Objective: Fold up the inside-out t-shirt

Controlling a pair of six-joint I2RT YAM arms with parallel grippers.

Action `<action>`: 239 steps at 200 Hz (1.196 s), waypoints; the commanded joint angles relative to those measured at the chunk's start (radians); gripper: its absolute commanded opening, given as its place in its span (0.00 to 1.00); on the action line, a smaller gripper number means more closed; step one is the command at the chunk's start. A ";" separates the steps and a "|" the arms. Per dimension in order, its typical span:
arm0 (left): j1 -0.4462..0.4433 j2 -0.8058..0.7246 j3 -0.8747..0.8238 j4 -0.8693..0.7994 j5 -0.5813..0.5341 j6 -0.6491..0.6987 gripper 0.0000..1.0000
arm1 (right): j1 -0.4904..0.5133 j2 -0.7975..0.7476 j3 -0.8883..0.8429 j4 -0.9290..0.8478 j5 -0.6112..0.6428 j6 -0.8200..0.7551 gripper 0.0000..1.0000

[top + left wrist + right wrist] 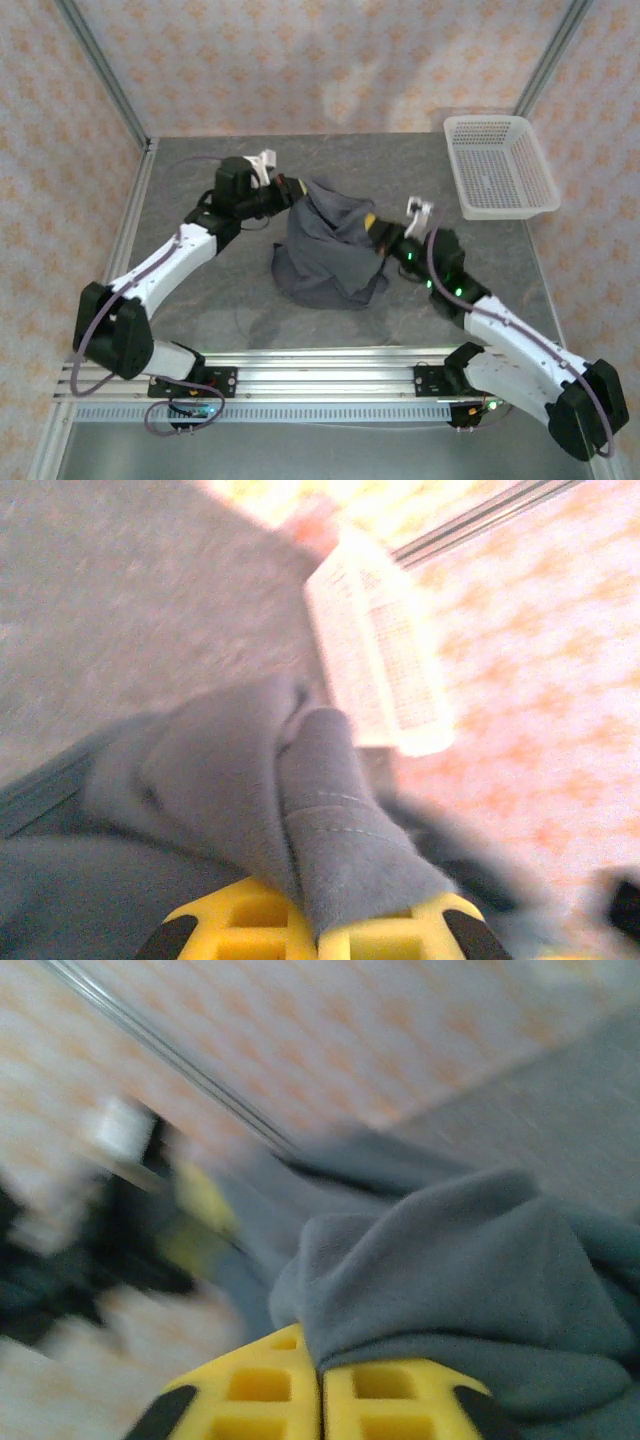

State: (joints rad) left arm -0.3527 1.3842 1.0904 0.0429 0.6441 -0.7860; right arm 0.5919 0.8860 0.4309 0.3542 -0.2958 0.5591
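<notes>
**Item: inside-out garment, held at two points, mid-table**

Object. Plain dark slate-grey soft-cloth t-shirt, bunched in a loose mound at the middle of the grey speckled table. Its upper part is drawn up in a tent-like peak and its lower hem pools on the surface. No print visible. A line of stitching shows in the left wrist view.

Handling, as judged. Light, limp and without stiffness, so it will sag and crease wherever it is unsupported. It is not fragile and not slippery, though a thin fold could slide out of a shallow pinch. Best taken at seams, hem or shoulder edges, two points well apart, so that it can be spread flat before any fold.

Position relative to end effectors. The left gripper sits at the mound's 11 o'clock. Its yellow pads are pressed together on a fold of the t-shirt that rises between them. The right gripper sits at about 2 o'clock. Its pads meet along a thin seam, with cloth bunched over the tips and apparently pinched.

Nearby. White plastic mesh basket, at 2 o'clock, well apart from the t-shirt.
</notes>
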 commanded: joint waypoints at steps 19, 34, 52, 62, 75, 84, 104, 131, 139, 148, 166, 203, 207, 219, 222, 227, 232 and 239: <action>-0.018 -0.033 0.080 -0.026 0.091 0.045 0.00 | 0.039 -0.044 -0.073 -0.194 0.134 -0.160 0.38; -0.026 -0.026 0.086 -0.090 0.090 0.100 0.00 | 0.042 -0.046 0.063 -0.314 0.111 -0.299 0.49; -0.038 -0.026 0.084 -0.112 0.110 0.137 0.00 | 0.055 0.012 0.207 -0.353 0.015 -0.508 0.70; -0.048 -0.024 0.091 -0.126 0.121 0.158 0.00 | 0.057 0.073 0.277 -0.357 -0.024 -0.598 0.75; -0.064 -0.023 0.110 -0.157 0.123 0.190 0.00 | 0.057 0.175 0.365 -0.367 -0.068 -0.695 0.76; -0.072 -0.021 0.123 -0.175 0.121 0.207 0.00 | 0.056 0.250 0.423 -0.374 -0.094 -0.738 0.76; -0.078 -0.020 0.139 -0.197 0.117 0.217 0.00 | 0.049 0.405 0.524 -0.365 -0.163 -0.781 0.76; -0.078 -0.023 0.164 -0.264 0.081 0.246 0.00 | 0.035 0.563 0.648 -0.384 -0.254 -0.750 0.53; -0.078 -0.027 0.173 -0.307 0.038 0.284 0.00 | 0.031 0.582 0.672 -0.395 -0.279 -0.732 0.27; -0.075 -0.031 0.184 -0.382 -0.048 0.310 0.00 | 0.022 0.585 0.686 -0.397 -0.313 -0.706 0.00; -0.064 -0.026 0.194 -0.571 -0.333 0.391 0.00 | 0.008 0.520 0.674 -0.382 -0.392 -0.622 0.00; -0.005 0.066 0.069 -0.562 -0.547 0.466 0.06 | -0.016 0.334 0.590 -0.256 -0.588 -0.383 0.00; -0.006 0.073 0.062 -0.544 -0.533 0.463 0.10 | -0.019 0.328 0.586 -0.244 -0.603 -0.355 0.00; -0.005 0.082 0.046 -0.493 -0.494 0.451 0.25 | -0.022 0.320 0.585 -0.232 -0.615 -0.299 0.00; -0.005 0.082 0.044 -0.483 -0.488 0.448 0.30 | -0.024 0.320 0.587 -0.236 -0.610 -0.291 0.00; -0.005 0.080 0.041 -0.470 -0.484 0.444 0.37 | -0.025 0.321 0.589 -0.241 -0.599 -0.281 0.00; -0.004 0.074 0.039 -0.464 -0.486 0.444 0.43 | -0.028 0.323 0.591 -0.248 -0.586 -0.275 0.00; -0.002 0.063 0.037 -0.463 -0.497 0.449 0.50 | -0.033 0.326 0.591 -0.254 -0.561 -0.263 0.00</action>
State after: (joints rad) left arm -0.4030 1.4384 1.1671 -0.4038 0.3161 -0.3592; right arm 0.5785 1.2610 1.0126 0.0074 -0.8028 0.1730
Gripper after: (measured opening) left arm 0.391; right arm 0.058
